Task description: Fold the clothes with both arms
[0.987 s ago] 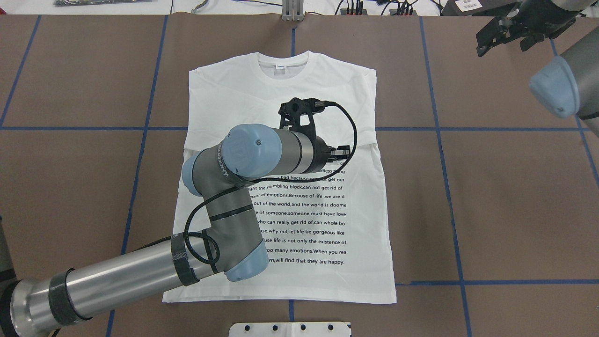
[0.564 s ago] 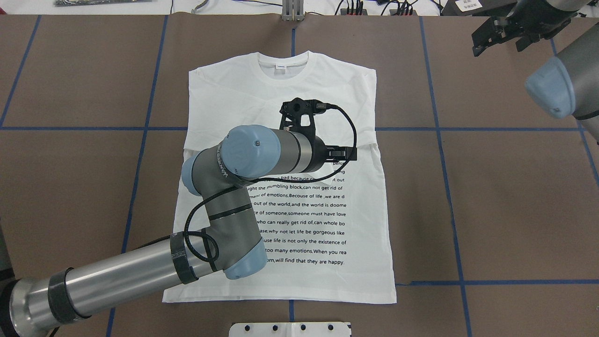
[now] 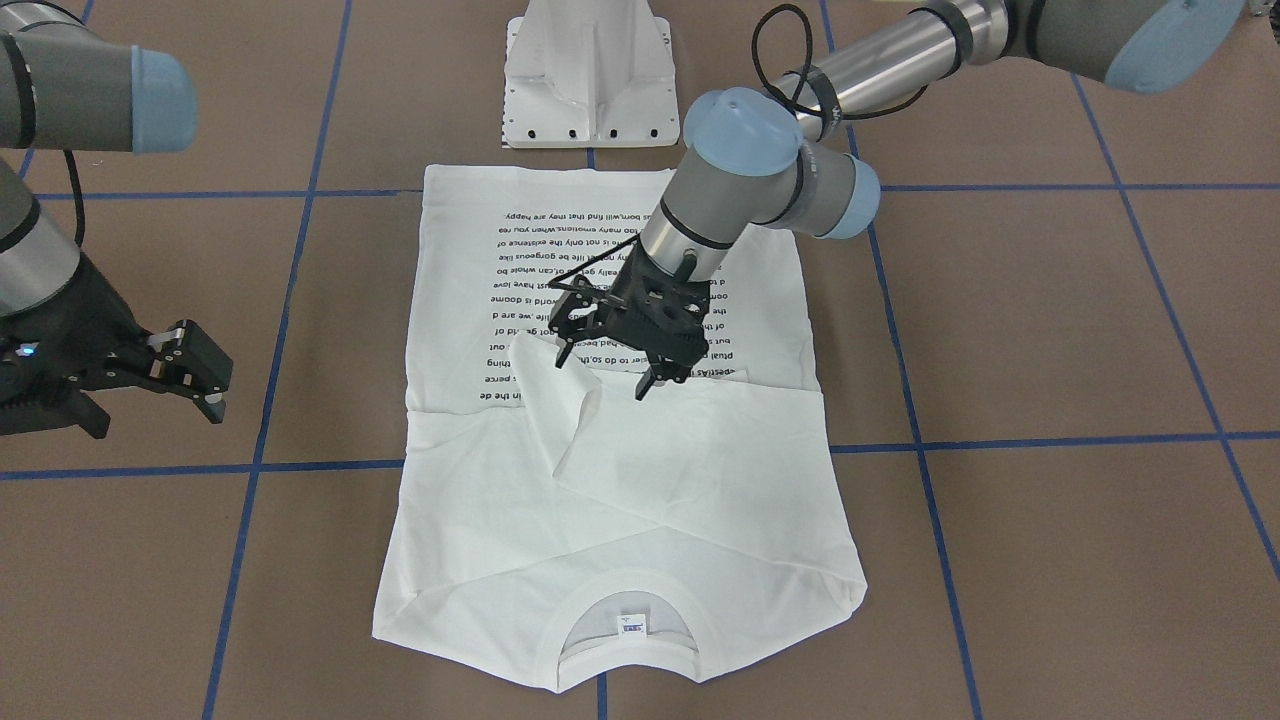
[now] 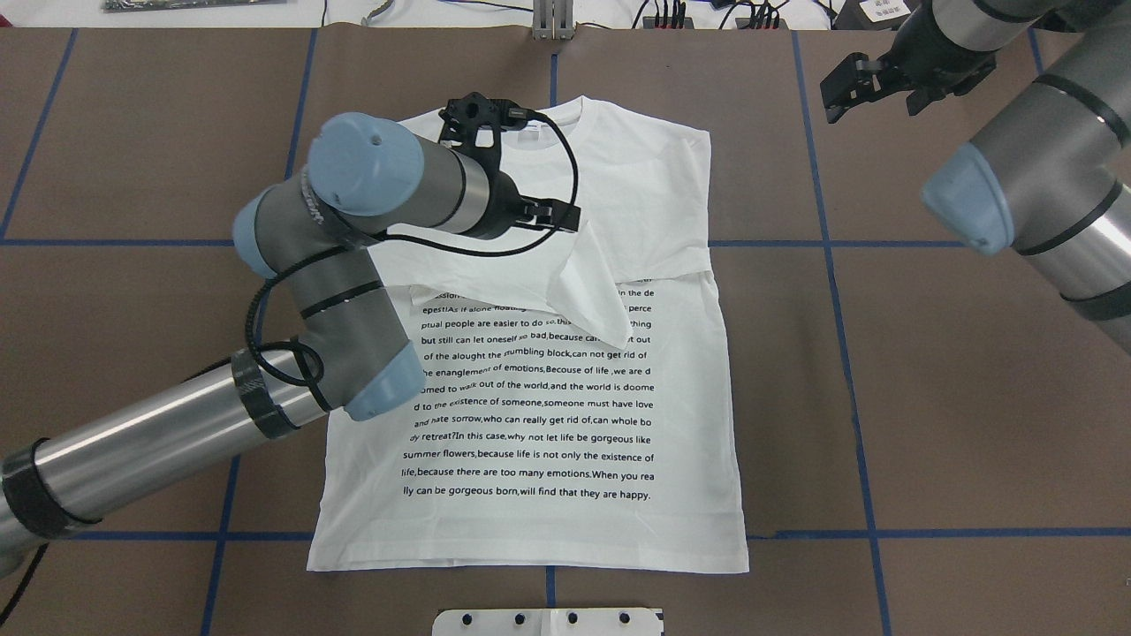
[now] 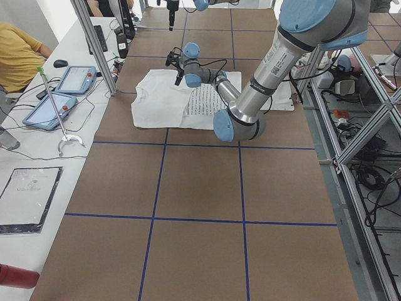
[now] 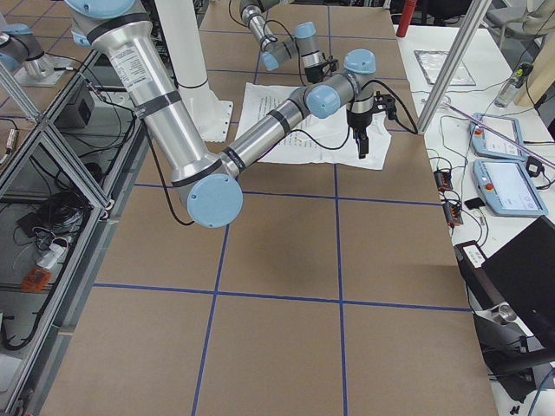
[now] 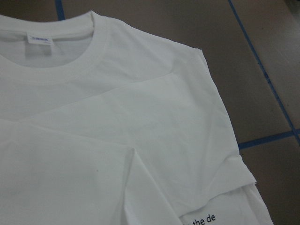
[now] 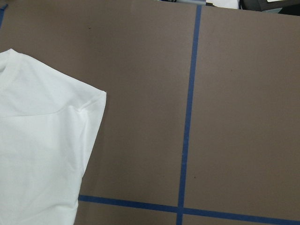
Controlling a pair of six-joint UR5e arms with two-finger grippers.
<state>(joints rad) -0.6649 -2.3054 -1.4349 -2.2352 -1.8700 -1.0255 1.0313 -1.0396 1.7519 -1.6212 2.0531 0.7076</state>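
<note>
Wht cotton tee point(image 4: 548, 415), creased sleeve point(image 4: 590, 293)

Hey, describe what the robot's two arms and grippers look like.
The left arm and right arm are silver tubes with grey joints, round light blue caps, black bands and printed lettering. A black cable loops along the left one to its wrist. The left gripper and right gripper are black, angular and two-fingered.

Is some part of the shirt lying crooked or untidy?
Yes. One folded-in sleeve of the T-shirt lies crooked: its end slants across the top lines of black text, near the open left gripper. The rest looks tidy.
</note>
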